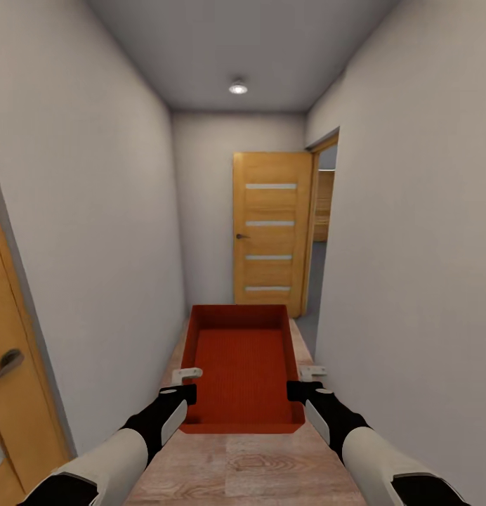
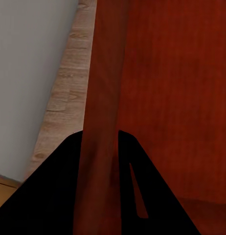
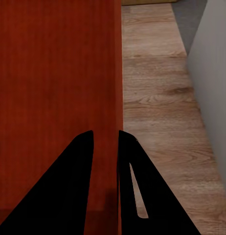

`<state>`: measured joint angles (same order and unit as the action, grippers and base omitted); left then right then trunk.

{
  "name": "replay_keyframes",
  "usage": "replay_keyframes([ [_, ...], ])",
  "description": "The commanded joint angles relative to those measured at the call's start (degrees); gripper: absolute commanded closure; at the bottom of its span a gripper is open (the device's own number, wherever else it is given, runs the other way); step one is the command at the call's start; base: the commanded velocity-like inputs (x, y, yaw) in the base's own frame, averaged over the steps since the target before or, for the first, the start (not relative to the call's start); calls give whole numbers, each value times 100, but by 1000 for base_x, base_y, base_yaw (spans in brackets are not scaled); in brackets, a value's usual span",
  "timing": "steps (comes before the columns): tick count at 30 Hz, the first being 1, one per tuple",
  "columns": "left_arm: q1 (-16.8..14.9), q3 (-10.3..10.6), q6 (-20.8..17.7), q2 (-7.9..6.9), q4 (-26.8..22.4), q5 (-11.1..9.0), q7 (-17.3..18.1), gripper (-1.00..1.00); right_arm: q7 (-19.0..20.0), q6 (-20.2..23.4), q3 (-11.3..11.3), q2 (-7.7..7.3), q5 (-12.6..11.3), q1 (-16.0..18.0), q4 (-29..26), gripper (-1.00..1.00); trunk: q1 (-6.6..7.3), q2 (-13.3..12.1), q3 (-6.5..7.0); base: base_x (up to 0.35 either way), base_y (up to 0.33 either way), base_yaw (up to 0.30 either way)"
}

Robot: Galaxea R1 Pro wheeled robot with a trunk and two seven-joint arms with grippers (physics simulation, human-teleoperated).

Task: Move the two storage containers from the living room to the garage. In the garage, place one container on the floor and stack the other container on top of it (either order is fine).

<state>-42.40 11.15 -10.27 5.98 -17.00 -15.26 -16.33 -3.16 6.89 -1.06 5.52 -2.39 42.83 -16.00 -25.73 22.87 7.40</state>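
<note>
The storage container (image 1: 244, 365) is carried level in a narrow hallway, ahead of the robot. The left gripper (image 1: 189, 385) pinches its left wall and the right gripper (image 1: 297, 385) its right wall, probably so it cannot tip while driving.

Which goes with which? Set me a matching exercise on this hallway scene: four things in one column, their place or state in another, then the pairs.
Things:
1. storage container
2. left gripper
3. ceiling light
4. wooden door with pale stripes

Places or states:
A. lit, overhead at the corridor's far end
B. held up between both grippers, empty
C. standing open at the end of the hallway
D. clamped on the container's left wall

Pairs: 1-B, 2-D, 3-A, 4-C. The right gripper grips the opposite wall.
</note>
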Motion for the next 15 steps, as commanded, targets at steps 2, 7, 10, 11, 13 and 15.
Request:
replay_keyframes([
  [2,-5,-245,-22,-246,-41,-13,-40,100,17,32,51,-39,-122,-3,1,100,-6,5,-2,329,0,0],
  [7,-5,-245,-20,-247,-41,-13,-42,100,17,32,52,-42,-122,-3,1,100,-6,5,-2,329,0,0],
  [10,-5,-245,-19,-246,-45,-13,-38,100,17,32,52,-42,-122,-3,1,100,-6,5,-2,329,0,0],
  [11,-5,-245,-19,-246,-44,-13,-40,100,17,32,53,-42,-122,-3,1,100,-6,5,-2,329,0,0],
  [13,-5,-245,-19,-246,-44,-13,-39,100,17,32,53,-43,-122,-3,1,100,-6,5,-2,329,0,0],
  [15,-5,-245,-19,-246,-44,-13,-39,100,17,32,53,-43,-122,-3,1,100,-6,5,-2,329,0,0],
])
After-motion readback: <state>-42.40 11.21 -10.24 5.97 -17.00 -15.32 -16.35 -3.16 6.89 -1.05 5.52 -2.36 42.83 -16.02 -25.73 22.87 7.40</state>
